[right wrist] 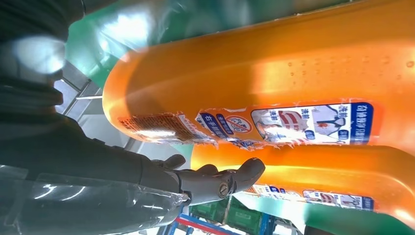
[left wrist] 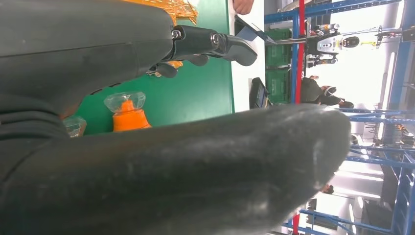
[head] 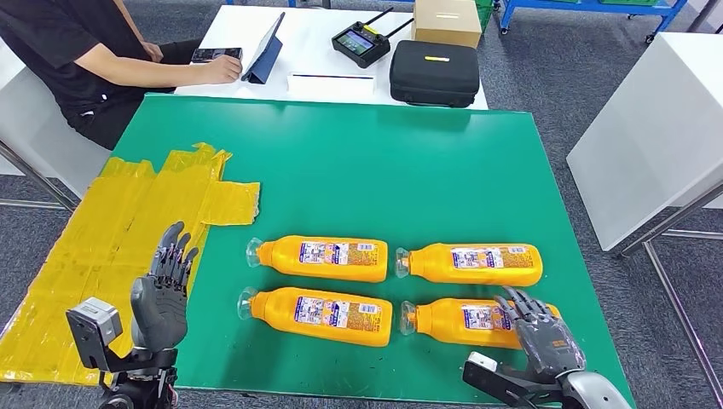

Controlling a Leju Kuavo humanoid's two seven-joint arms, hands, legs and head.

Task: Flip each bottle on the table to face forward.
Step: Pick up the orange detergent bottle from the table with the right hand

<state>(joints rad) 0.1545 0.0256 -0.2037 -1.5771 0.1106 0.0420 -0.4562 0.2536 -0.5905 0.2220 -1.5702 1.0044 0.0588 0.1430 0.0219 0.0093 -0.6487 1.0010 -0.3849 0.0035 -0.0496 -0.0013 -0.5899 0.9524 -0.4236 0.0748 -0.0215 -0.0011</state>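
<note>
Several orange bottles with clear caps lie on their sides on the green table, labels up, caps pointing left. Far row: one bottle and another to its right. Near row: one bottle and the right one. My right hand hovers open over the base end of the near right bottle, fingers spread, holding nothing. My left hand is raised at the table's left edge, open and empty. A clear cap and orange neck show past the left hand.
Yellow plastic sheeting covers the table's left side. Behind stands a white table with a black case, a controller, a cardboard box and a tablet. A person sits at the far left. Another white table stands right.
</note>
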